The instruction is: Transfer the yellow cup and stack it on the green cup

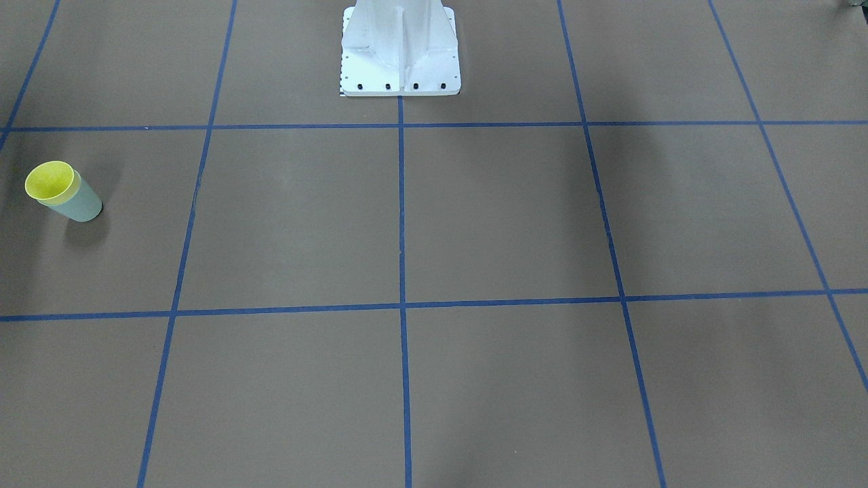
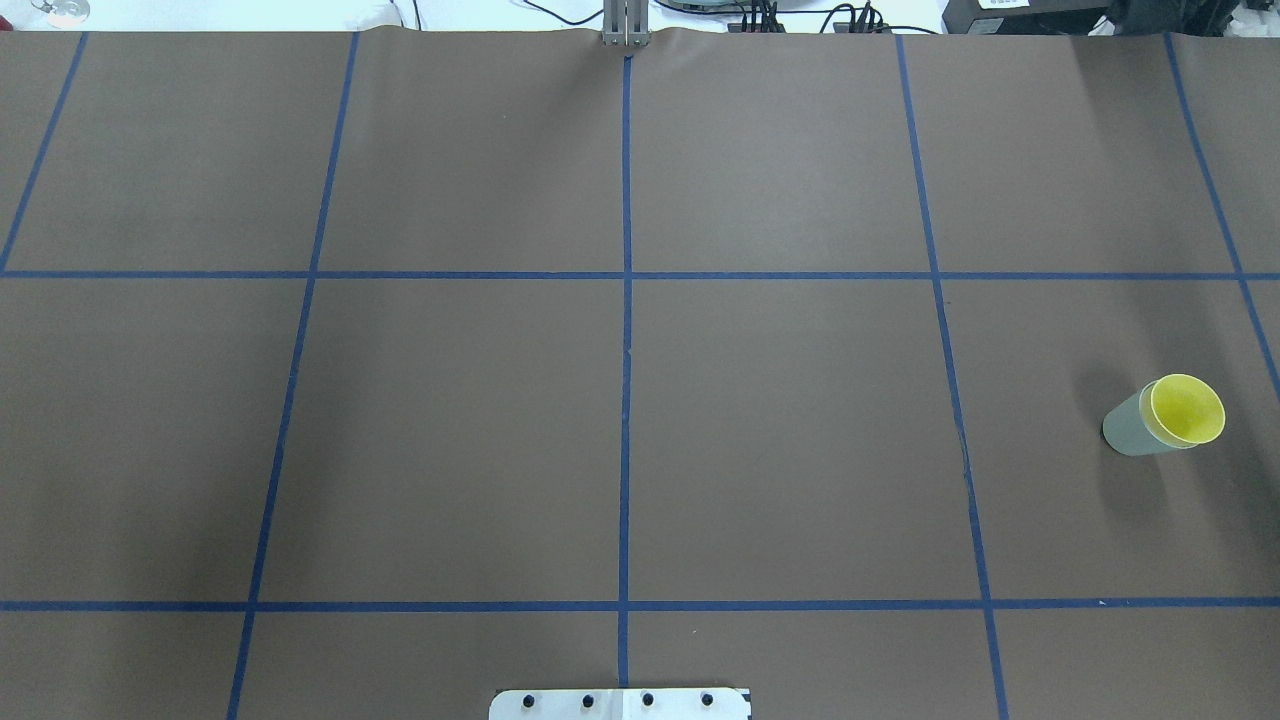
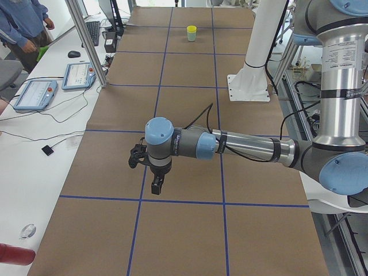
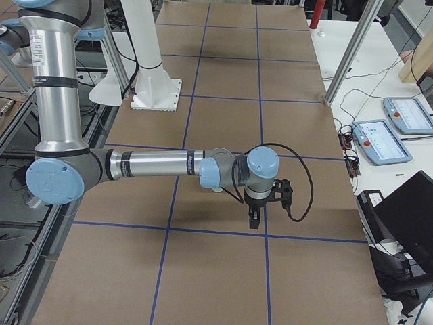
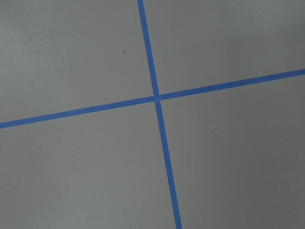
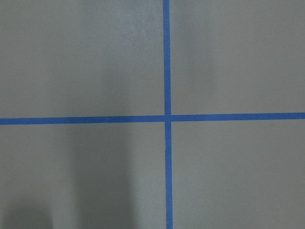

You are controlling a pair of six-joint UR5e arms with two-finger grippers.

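Note:
The yellow cup (image 1: 50, 181) sits nested inside the green cup (image 1: 81, 203), and the pair stands upright near the table's right end. The pair also shows in the overhead view, yellow cup (image 2: 1187, 409) in green cup (image 2: 1128, 428), and far off in the exterior left view (image 3: 191, 33). My left gripper (image 3: 156, 185) hangs over a tape crossing at the table's left end, far from the cups. My right gripper (image 4: 255, 218) hangs over the brown mat near the right end. Both grippers show only in the side views, so I cannot tell whether they are open or shut. The wrist views show only mat and tape.
The white robot pedestal (image 1: 400, 47) stands at the table's robot side. Blue tape lines (image 2: 625, 400) grid the brown mat. A side bench holds tablets (image 3: 34, 95) and cables, with a metal post (image 3: 86, 40) and a person (image 3: 23, 29) beside it.

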